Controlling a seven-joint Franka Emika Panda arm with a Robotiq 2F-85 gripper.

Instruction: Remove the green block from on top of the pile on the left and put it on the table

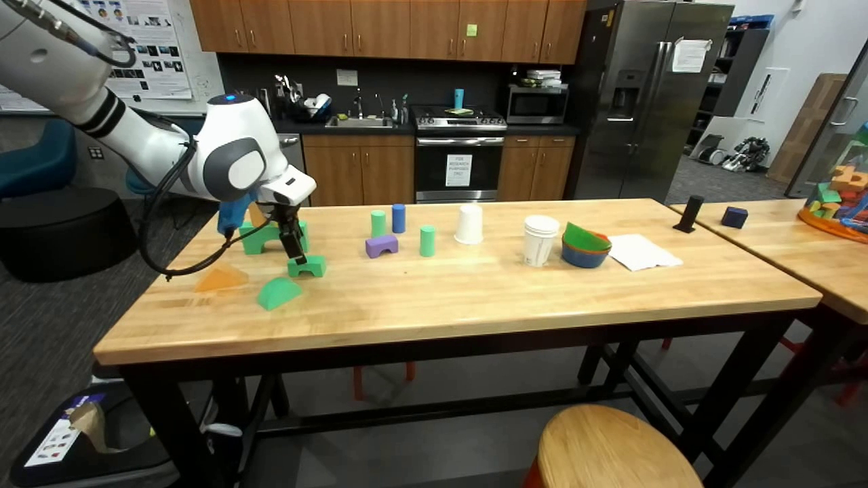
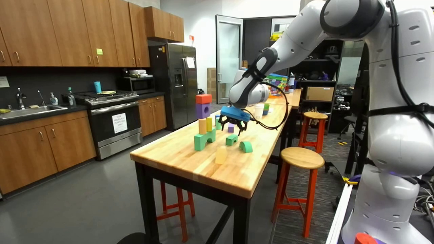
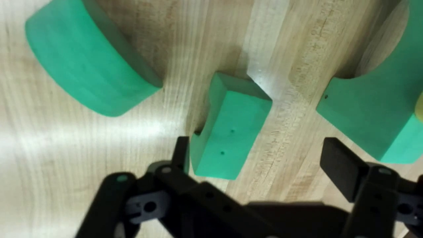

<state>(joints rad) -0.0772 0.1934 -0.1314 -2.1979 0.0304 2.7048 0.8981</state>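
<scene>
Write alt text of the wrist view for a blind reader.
A small green arch block on a wooden table appears between the jaws of the open tool, ungripped. A green half-round block at upper left and a larger green arch block at right are cropped.

In an exterior view, the camera stands back from a long side of the desk (image 1: 475,291), above its top, and faces across it toward a stove (image 1: 434,166) and refrigerator (image 1: 630,142), its whole length in frame. In an exterior view, the camera looks over a short end, along the desk toward a glass door (image 2: 229,51), the robot arm (image 2: 396,142) near at right. Both exterior views share desk, arm, stove and refrigerator. The wrist view looks down from close above, past the pincer (image 3: 257,152), at a small green arch block (image 3: 231,135) and a green half-round block (image 3: 89,59) common to all three.
</scene>
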